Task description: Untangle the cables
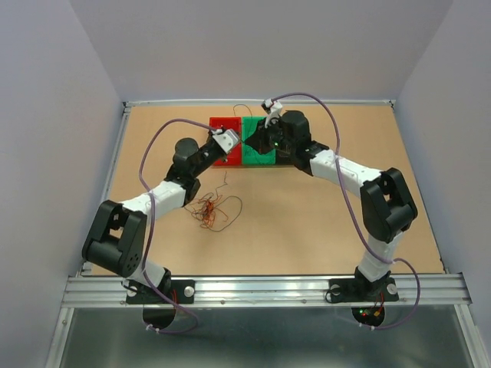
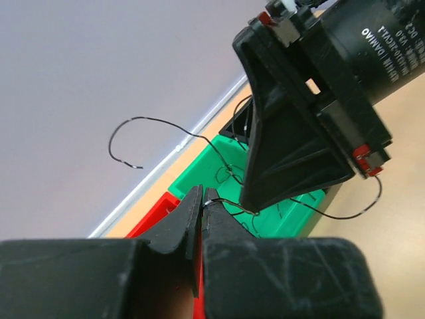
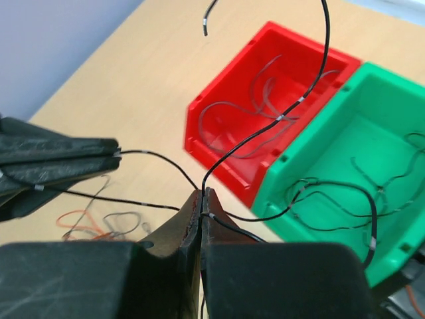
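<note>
Left gripper [image 2: 201,205] and right gripper [image 3: 202,198] are both pinched shut on the dark cable [image 3: 149,153] by the green bin [image 3: 358,126]. Separate them slowly and watch for snags.

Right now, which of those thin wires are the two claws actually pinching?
A dark wire, pinched by both the left gripper and the right gripper; the orange-red clump lies loose on the table, untouched.

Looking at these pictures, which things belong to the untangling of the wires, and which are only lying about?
Of the job: dark wire, pinched by the left gripper and the right gripper; tangled clump on the table; red bin and green bin, with loose wires inside.
Only there: lilac arm cables; metal rail.
</note>
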